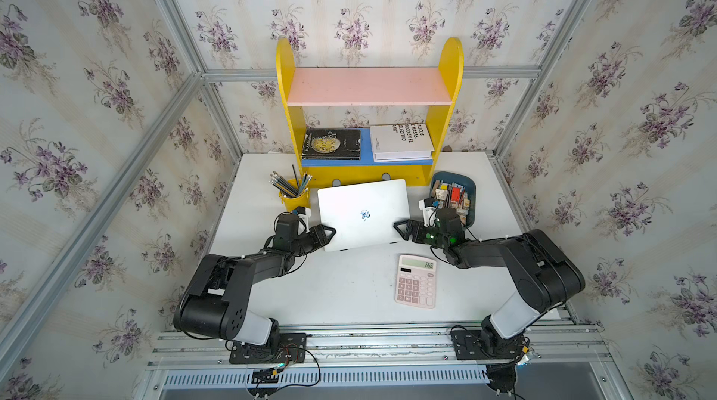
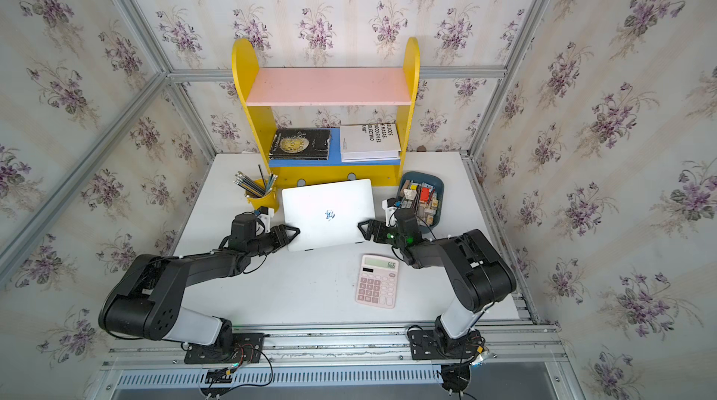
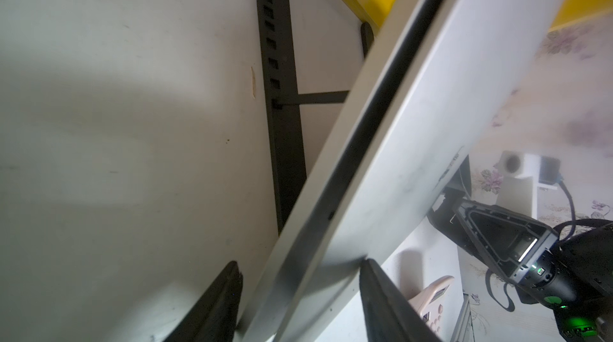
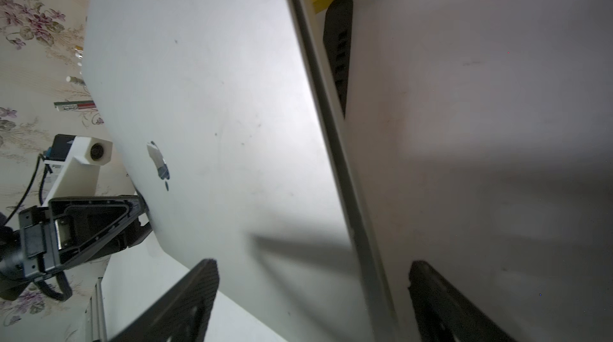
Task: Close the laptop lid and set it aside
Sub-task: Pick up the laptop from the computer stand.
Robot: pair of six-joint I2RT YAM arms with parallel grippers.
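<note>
- Two pairs of jaws straddle the closed laptop (image 1: 362, 215) at opposite short edges.
- The right jaws gape wide; whether the left jaws clamp, I cannot tell.

My laptop (image 1: 349, 231) sits at 12 o'clock from me, mid-table (image 1: 329, 293), thin and silver, its long edges running 9 to 3 o'clock, slightly skewed. The lid (image 4: 215, 91) is down on the base (image 3: 331, 171), 1 thin dark line between them. The apple logo (image 1: 365, 215) faces up.
</note>
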